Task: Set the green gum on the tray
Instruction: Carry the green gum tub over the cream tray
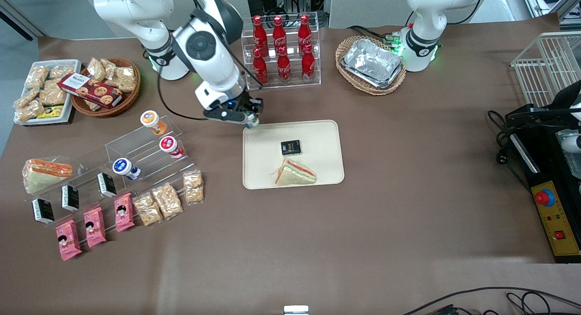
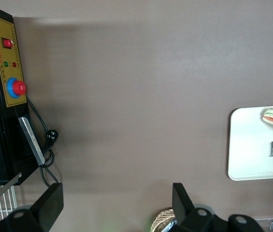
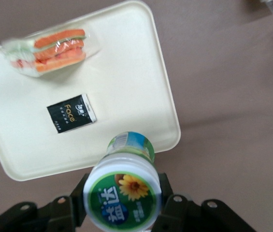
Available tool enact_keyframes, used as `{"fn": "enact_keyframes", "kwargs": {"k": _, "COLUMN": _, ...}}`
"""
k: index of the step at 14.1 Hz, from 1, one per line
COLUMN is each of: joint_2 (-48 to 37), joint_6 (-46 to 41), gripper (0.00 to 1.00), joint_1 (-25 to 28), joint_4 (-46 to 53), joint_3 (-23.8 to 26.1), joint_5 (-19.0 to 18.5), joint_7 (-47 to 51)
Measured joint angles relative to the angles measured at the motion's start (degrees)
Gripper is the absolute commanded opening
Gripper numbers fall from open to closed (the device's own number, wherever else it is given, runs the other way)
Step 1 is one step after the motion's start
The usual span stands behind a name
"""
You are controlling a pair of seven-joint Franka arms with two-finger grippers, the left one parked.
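The gripper [image 1: 251,120] is carrying the green gum [image 3: 123,193], its fingers pinching the bottle's sides just below the green-rimmed lid, and it is hanging over the corner of the tray [image 1: 327,130] that lies farthest from the front camera and toward the working arm's end of the table [image 1: 408,215]. By my reading, the transport step is nearly over and the placing step is about to begin. The bottle's foot is showing over the tray's rim, near the corner, so the next move probably calls for a short shift inward over bare tray, then a straight descent and a release.

The open patch beside the black packet [image 1: 290,147] looks like the safest spot; the wrapped sandwich [image 1: 295,174] is lying nearer the front camera, well apart from the bottle.

In the front view the gum is almost wholly hidden under the wrist, with only a sliver showing. How high the bottle is hanging above the tray is hard to judge from any view.
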Motion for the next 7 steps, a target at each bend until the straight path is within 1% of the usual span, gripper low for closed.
{"fn": "enact_keyframes", "kwargs": {"k": 1, "joint_2": 1.8, "joint_6": 2.0, "gripper": 0.09, "joint_1": 0.8, "joint_4": -0.9, "joint_3": 0.2, "joint_5": -2.0, "joint_7": 1.6}}
{"fn": "enact_keyframes", "kwargs": {"k": 4, "joint_2": 8.6, "joint_6": 6.6, "gripper": 0.09, "joint_1": 1.6, "joint_4": -1.8, "joint_3": 0.1, "joint_5": -11.9, "joint_7": 8.3}}
{"fn": "enact_keyframes", "kwargs": {"k": 7, "joint_2": 15.6, "joint_6": 12.5, "gripper": 0.1, "joint_1": 1.5, "joint_4": -1.8, "joint_3": -0.2, "joint_5": -20.6, "joint_7": 15.4}}
